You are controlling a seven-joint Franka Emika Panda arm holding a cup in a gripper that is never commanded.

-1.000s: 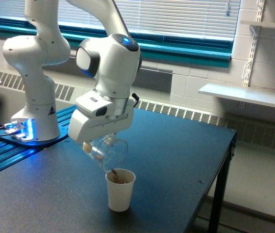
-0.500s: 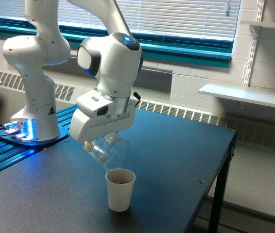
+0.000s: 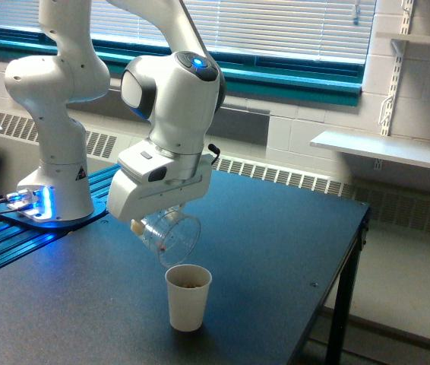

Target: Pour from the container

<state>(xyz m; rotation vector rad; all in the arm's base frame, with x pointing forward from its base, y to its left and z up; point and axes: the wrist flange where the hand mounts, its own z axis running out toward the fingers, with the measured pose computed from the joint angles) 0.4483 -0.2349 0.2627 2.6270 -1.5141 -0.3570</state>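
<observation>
Hand [image 3: 156,225] grasping the container [image 3: 169,236], tipped mouth-down above the paper cup [image 3: 188,296] near the surface [image 3: 276,258] front edge; aimed for pouring

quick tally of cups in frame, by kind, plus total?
Clear plastic cup, tilted, held in the gripper above the paper cup: 1
White paper cup, upright on the black table, brown bits inside: 1
Total: 2
</observation>
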